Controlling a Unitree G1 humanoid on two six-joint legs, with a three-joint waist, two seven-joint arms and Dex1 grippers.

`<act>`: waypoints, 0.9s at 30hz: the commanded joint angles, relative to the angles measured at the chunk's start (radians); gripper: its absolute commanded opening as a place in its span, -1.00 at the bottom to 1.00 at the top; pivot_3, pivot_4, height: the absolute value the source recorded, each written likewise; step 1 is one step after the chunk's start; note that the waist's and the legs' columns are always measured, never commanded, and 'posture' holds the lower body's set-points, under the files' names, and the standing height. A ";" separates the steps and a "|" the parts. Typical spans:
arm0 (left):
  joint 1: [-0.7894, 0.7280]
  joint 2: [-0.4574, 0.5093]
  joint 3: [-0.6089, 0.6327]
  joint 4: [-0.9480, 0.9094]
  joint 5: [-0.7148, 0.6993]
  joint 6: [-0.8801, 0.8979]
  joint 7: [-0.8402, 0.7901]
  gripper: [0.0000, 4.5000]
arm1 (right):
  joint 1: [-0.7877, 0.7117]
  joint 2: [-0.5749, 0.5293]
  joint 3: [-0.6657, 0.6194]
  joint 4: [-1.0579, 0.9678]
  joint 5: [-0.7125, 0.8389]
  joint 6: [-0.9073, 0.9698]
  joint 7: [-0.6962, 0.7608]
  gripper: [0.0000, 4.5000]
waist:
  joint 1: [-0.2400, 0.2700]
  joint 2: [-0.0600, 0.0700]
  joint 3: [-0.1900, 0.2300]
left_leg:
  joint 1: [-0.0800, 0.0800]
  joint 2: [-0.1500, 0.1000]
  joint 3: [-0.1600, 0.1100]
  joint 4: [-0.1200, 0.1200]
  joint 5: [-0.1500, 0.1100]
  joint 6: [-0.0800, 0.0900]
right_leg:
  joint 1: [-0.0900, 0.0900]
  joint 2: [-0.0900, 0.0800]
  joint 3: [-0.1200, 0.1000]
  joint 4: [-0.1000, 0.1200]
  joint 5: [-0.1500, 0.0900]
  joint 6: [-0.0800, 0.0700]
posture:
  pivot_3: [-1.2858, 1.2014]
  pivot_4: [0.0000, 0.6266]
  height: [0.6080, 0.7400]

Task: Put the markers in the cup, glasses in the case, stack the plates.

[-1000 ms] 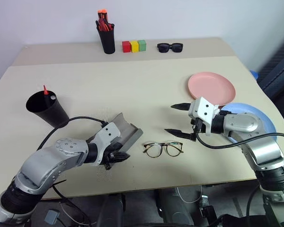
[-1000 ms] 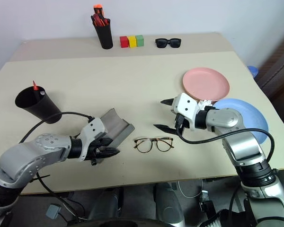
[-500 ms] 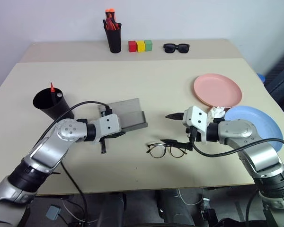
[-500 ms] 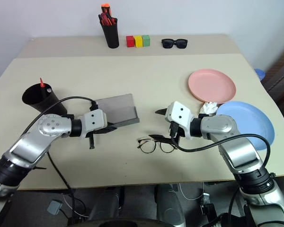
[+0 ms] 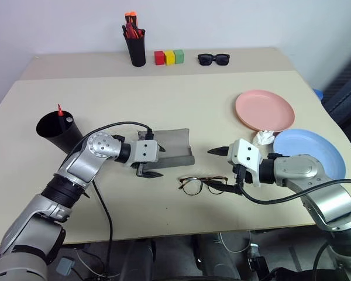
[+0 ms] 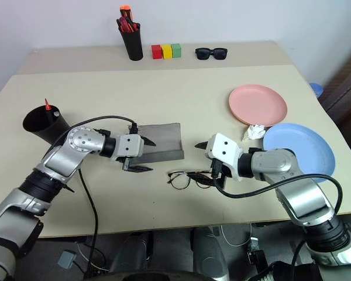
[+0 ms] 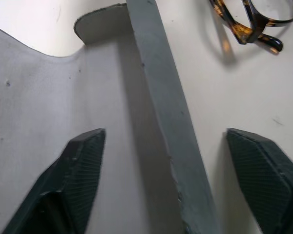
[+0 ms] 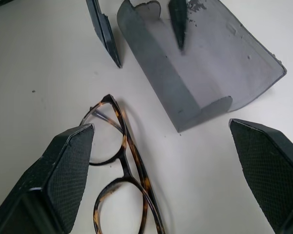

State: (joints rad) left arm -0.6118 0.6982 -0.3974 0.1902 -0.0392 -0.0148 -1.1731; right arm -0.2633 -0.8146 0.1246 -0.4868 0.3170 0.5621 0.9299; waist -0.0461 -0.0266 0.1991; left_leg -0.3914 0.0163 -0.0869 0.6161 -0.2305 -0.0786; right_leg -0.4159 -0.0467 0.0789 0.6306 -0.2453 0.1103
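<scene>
From the head camera, the grey case (image 5: pixel 169 147) lies open on the table (image 5: pixel 164 99) near its front middle, and the left gripper (image 5: pixel 151 163) is at the case's left end with its two fingers spread apart, one over the trough and one outside the front wall, holding nothing. The glasses (image 5: pixel 200 184) lie flat just in front of the case, and the right gripper (image 5: pixel 222 170) is at their right end, fingers wide apart, the lower fingertip close to the frame. The black cup (image 5: pixel 57 132) leans at the left with the red marker (image 5: pixel 59 110) poking out of it. The pink plate (image 5: pixel 264 110) and the blue plate (image 5: pixel 309 151) lie side by side at the right, unstacked, a crumpled white scrap (image 5: pixel 262 138) between them. From the left wrist, the open fingers (image 7: pixel 80 163) straddle the case's grey wall, glasses beyond it. From the right wrist, the wide-set pads (image 8: pixel 63 168) frame the tortoiseshell glasses with the case behind
</scene>
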 commanded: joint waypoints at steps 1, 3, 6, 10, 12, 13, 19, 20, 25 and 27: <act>0.065 0.039 0.106 -0.040 -0.083 0.076 -0.016 0.81 | 0.011 -0.052 -0.016 -0.043 -0.026 -0.007 0.012 1.00 | -0.001 0.000 0.000 | 0.000 0.000 0.000 0.000 0.000 0.000 | 0.000 0.000 0.000 0.000 0.000 0.000 | 0.03 -0.52 1.00; 0.130 0.041 0.191 -0.156 -0.206 0.194 -0.013 0.81 | 0.021 -0.082 -0.001 -0.055 -0.038 -0.008 0.024 1.00 | -0.001 0.000 0.000 | 0.000 0.000 0.000 0.000 0.000 0.000 | 0.000 0.000 0.000 0.000 0.000 0.000 | 0.03 -0.52 1.00; 0.208 0.047 0.262 -0.299 -0.301 0.325 0.015 0.81 | 0.023 -0.090 0.016 -0.067 -0.057 -0.007 0.016 1.00 | 0.004 0.000 0.000 | 0.000 0.000 0.000 0.000 0.000 0.000 | 0.000 0.000 0.000 0.000 0.000 0.001 | 0.03 -0.52 1.00; 0.305 0.062 0.336 -0.420 -0.319 0.410 0.099 0.81 | 0.005 -0.083 0.060 -0.073 -0.122 -0.011 -0.017 1.00 | 0.003 0.000 0.000 | 0.000 0.000 0.000 0.001 0.000 0.000 | 0.001 0.000 0.000 0.000 -0.001 -0.001 | 0.03 -0.52 1.00; 0.370 0.063 0.384 -0.473 -0.324 0.434 0.151 0.81 | 0.008 -0.081 0.090 -0.076 -0.156 -0.019 -0.027 1.00 | 0.000 0.000 0.000 | 0.000 0.000 0.000 0.002 0.000 0.000 | 0.001 0.000 0.000 0.000 -0.001 -0.001 | 0.03 -0.52 1.00; 0.400 0.060 0.405 -0.497 -0.332 0.456 0.177 0.81 | 0.008 -0.073 0.100 -0.079 -0.164 -0.016 -0.032 1.00 | -0.001 0.000 0.000 | 0.000 0.000 0.000 0.002 0.000 0.000 | 0.001 0.000 0.000 0.000 -0.001 -0.001 | 0.03 -0.52 1.00; 0.516 0.041 0.461 -0.611 -0.360 0.530 0.273 0.82 | 0.002 -0.048 0.140 -0.046 -0.233 -0.052 -0.061 0.89 | 0.004 0.000 0.000 | 0.000 0.000 0.000 0.002 0.000 0.000 | 0.001 0.000 0.000 0.000 -0.002 -0.002 | 0.03 -0.52 1.00; 0.535 0.038 0.470 -0.627 -0.364 0.538 0.289 0.83 | 0.000 -0.042 0.143 -0.037 -0.240 -0.057 -0.064 0.77 | 0.004 0.000 0.000 | 0.000 0.000 0.000 0.002 0.000 0.000 | 0.001 -0.001 0.000 -0.001 -0.002 -0.002 | 0.03 -0.52 1.00; 0.580 0.019 0.495 -0.674 -0.381 0.579 0.353 0.83 | 0.000 -0.030 0.142 -0.023 -0.247 -0.073 -0.048 -0.26 | 0.003 0.000 0.000 | 0.000 0.000 0.000 0.002 0.000 0.000 | 0.001 -0.001 0.000 0.000 -0.002 -0.002 | 0.03 -0.52 1.00; 0.589 0.013 0.497 -0.683 -0.385 0.585 0.370 0.83 | 0.000 -0.030 0.145 -0.023 -0.248 -0.078 -0.041 -0.75 | 0.003 0.000 0.000 | 0.000 0.000 0.000 0.002 0.000 0.000 | 0.001 -0.001 0.000 0.000 -0.001 -0.002 | 0.03 -0.52 1.00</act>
State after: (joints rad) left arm -0.0304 0.7137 0.0685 -0.4556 -0.4066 0.5646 -0.8197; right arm -0.2518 -0.8461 0.2718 -0.4948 0.0779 0.5064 0.8820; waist -0.0426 -0.0264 0.1993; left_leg -0.3912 0.0164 -0.0869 0.6183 -0.2309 -0.0782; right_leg -0.4146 -0.0473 0.0789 0.6303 -0.2468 0.1085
